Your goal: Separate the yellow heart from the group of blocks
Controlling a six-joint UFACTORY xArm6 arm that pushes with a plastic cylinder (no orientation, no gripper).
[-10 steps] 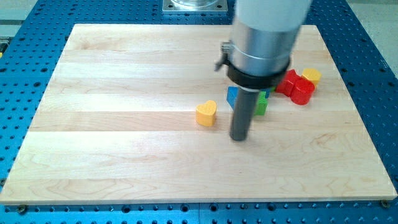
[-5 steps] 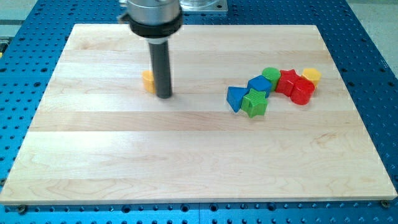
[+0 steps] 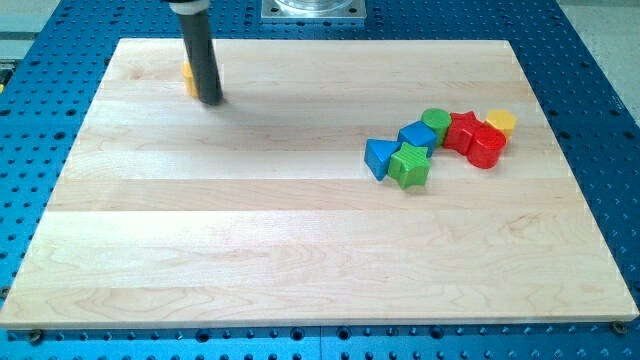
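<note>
Tip (image 3: pixel 209 100) touches yellow heart (image 3: pixel 187 78); no legible writing.

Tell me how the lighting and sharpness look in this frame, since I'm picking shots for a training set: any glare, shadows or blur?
Camera view: even, soft lighting on the wooden board, no harsh glare. Only faint shadows under the cluster of blocks, such as the green star. Blocks look sharp. The rod hides most of the yellow heart, which peeks out left of my tip, too little to judge its focus.
</note>
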